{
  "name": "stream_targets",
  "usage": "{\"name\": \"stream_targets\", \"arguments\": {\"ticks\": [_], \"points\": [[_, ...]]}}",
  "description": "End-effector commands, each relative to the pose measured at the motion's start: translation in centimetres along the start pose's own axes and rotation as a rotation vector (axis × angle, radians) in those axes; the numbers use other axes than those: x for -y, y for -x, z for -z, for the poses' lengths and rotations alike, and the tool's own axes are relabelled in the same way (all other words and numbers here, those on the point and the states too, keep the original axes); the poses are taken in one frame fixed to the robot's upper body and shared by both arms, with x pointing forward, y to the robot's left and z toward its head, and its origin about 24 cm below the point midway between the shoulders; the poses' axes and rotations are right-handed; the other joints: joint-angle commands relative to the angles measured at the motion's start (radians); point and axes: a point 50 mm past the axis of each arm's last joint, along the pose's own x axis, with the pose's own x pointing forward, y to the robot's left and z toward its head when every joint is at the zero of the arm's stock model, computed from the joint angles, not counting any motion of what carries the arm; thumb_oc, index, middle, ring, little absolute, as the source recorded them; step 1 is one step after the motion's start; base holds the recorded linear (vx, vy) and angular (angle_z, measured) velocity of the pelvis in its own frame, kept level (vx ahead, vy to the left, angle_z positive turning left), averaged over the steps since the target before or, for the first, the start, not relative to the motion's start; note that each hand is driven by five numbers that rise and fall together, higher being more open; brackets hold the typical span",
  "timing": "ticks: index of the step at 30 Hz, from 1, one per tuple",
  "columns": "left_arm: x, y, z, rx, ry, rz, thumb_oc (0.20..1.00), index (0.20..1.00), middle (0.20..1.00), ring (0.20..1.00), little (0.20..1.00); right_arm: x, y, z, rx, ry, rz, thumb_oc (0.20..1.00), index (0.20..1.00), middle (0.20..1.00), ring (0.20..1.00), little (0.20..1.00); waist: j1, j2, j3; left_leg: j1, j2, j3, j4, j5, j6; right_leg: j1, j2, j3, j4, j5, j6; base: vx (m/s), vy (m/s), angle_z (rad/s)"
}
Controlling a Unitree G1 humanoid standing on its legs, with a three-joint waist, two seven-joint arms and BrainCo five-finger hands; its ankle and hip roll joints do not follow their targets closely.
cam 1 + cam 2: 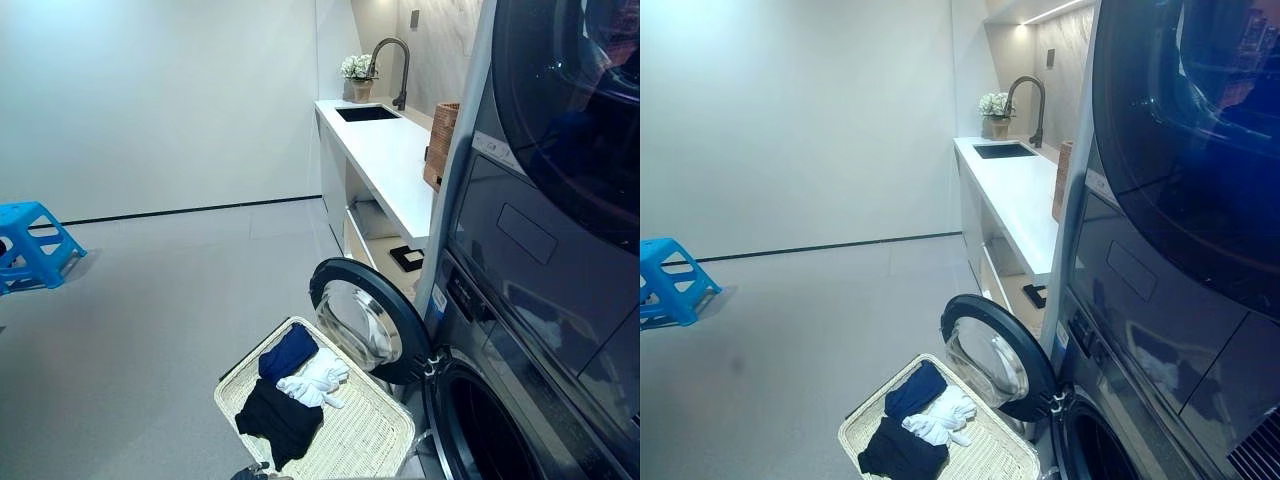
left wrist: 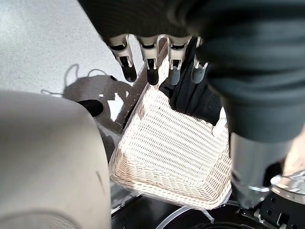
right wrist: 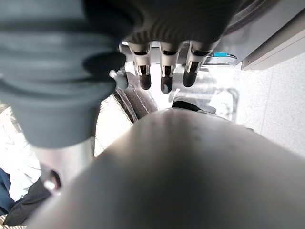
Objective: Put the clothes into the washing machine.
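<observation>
Low in front sits a pale wicker basket (image 1: 372, 437) raised above the grey floor, holding a black garment (image 1: 279, 420), a blue one (image 1: 289, 351) and a white one (image 1: 315, 379) bunched together. Just right of it, the washing machine's round door (image 1: 368, 318) stands swung open beside the drum opening (image 1: 480, 430). Left hand (image 2: 157, 57) hangs over the basket with fingers relaxed, empty. Right hand (image 3: 164, 62) hangs near the machine front, fingers loose, gripping nothing. A blue stool (image 1: 32, 243) stands far left.
</observation>
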Motion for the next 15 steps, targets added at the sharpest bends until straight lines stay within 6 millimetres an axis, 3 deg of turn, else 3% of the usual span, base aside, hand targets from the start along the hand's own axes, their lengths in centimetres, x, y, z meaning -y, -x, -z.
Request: {"name": "stream_targets", "arguments": {"ticks": [1,6,8,15], "points": [[1.8,-0.2,1.3,-0.066,0.040,0.033,1.000,1.000,1.000,1.000,1.000,-2.0,-0.6,-1.0,-0.004,0.001,-0.037,1.000,1.000,1.000,1.000,1.000,-0.006,-0.038,0.006,-0.042,-0.092,-0.005,0.001,-0.007,0.087,-0.002,-0.027,-0.013,0.009,0.015,0.038,0.00,0.000,0.00],[1.6,-0.2,1.0,-0.043,0.003,0.011,1.000,1.000,1.000,1.000,1.000,-2.0,-0.6,-1.1,0.001,0.005,-0.037,1.000,1.000,1.000,1.000,1.000,-0.004,-0.037,0.008,-0.043,-0.092,-0.006,0.001,-0.005,0.087,-0.003,-0.028,-0.016,0.009,0.015,0.038,0.00,0.000,0.00],[1.2,-0.2,0.6,-0.015,-0.118,-0.091,1.000,1.000,1.000,1.000,1.000,-2.0,-0.6,-1.2,0.005,0.012,-0.039,1.000,1.000,1.000,1.000,1.000,-0.004,-0.036,0.011,-0.045,-0.091,-0.005,0.001,-0.004,0.087,-0.005,-0.028,-0.017,0.009,0.016,0.038,0.00,0.000,0.00],[-0.6,-0.1,-1.0,0.045,-0.250,-0.304,1.000,1.000,1.000,1.000,1.000,-1.7,-0.6,-1.2,0.003,0.036,-0.034,1.000,1.000,1.000,1.000,1.000,-0.008,-0.032,0.024,-0.058,-0.092,-0.001,0.001,0.002,0.085,-0.018,-0.027,-0.009,0.006,0.023,0.041,0.03,0.017,-0.02]]}}
